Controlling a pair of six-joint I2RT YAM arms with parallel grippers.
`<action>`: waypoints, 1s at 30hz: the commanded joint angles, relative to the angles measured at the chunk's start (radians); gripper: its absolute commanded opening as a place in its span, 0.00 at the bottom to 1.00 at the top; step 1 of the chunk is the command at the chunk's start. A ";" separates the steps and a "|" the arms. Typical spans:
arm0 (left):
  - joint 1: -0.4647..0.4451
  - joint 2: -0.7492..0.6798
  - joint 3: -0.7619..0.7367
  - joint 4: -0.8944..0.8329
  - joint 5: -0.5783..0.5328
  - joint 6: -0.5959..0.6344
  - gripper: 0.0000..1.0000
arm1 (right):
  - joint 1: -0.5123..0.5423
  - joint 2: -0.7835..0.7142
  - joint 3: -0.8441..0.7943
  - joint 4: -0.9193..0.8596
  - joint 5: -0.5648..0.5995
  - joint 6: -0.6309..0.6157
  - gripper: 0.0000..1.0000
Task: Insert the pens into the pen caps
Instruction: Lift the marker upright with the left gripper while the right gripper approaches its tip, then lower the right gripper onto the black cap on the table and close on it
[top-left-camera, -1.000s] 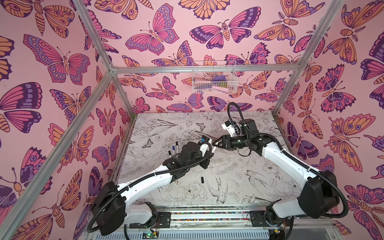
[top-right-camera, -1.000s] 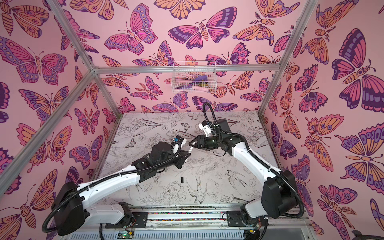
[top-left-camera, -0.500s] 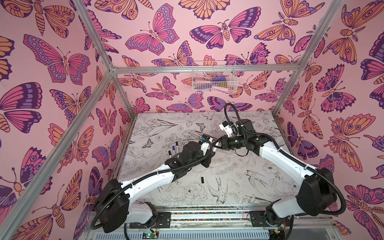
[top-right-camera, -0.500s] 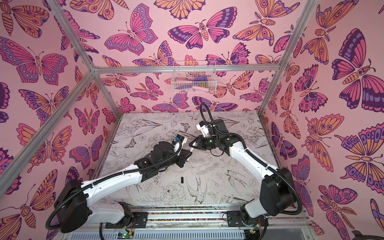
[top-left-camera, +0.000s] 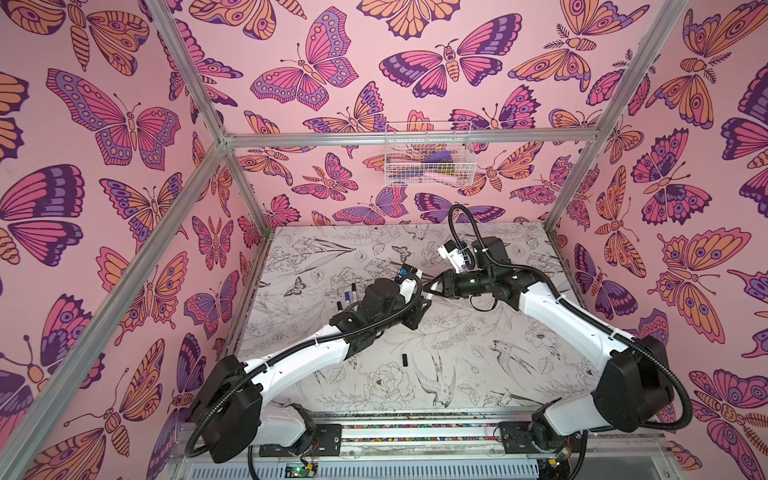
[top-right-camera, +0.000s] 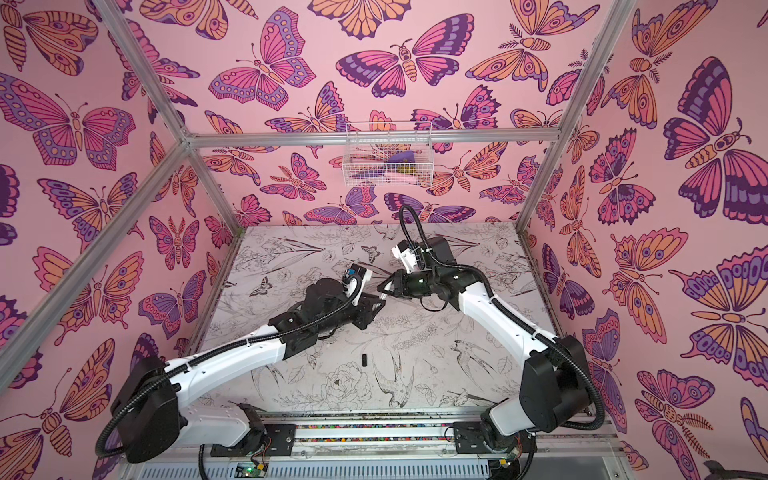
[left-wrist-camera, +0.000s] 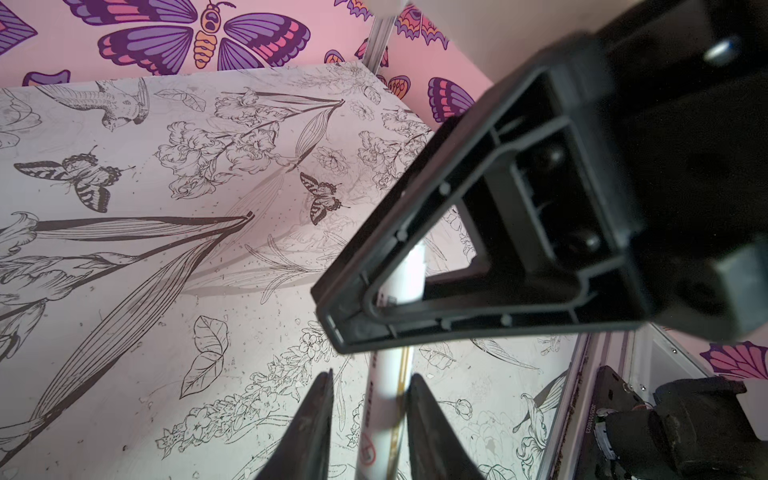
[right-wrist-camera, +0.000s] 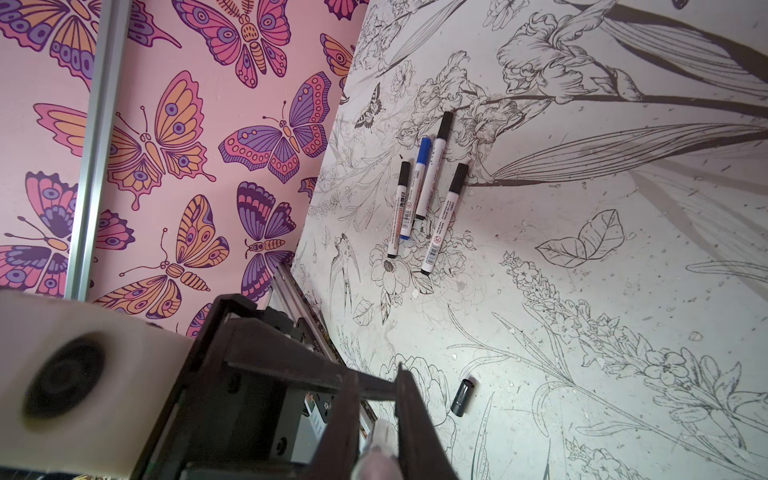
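One white pen (left-wrist-camera: 384, 399) is held in mid-air at the table's middle, where both grippers meet. My right gripper (right-wrist-camera: 377, 370) is shut on the pen (right-wrist-camera: 380, 440), and its black finger frame crosses the barrel in the left wrist view. My left gripper (left-wrist-camera: 372, 374) stands slightly open around the same pen, with a gap on one side. In both top views the left gripper (top-left-camera: 422, 301) and right gripper (top-left-camera: 432, 291) are tip to tip. Several capped pens (right-wrist-camera: 419, 191) lie together at the table's left (top-left-camera: 347, 297). One loose black pen cap (top-left-camera: 405, 360) (right-wrist-camera: 462, 397) lies near the front.
A white wire basket (top-left-camera: 428, 156) hangs on the back wall. Aluminium frame posts (top-left-camera: 253, 216) stand at the table's corners, with butterfly-print walls close on the left, right and back sides. The left arm's wrist (top-left-camera: 353, 328) hangs low over the table beside the capped pens.
My right gripper has moved slightly left and stayed shut on the pen. The left gripper's jaws have parted a little round that pen.
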 joint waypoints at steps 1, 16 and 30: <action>0.009 0.020 0.028 0.006 0.037 0.004 0.32 | 0.013 0.004 0.031 -0.026 -0.019 -0.031 0.08; 0.009 0.056 0.050 0.006 0.081 -0.015 0.29 | 0.016 0.008 0.040 -0.024 -0.026 -0.033 0.06; 0.010 0.047 0.041 0.005 0.093 -0.013 0.16 | 0.018 -0.001 0.039 -0.051 -0.017 -0.051 0.05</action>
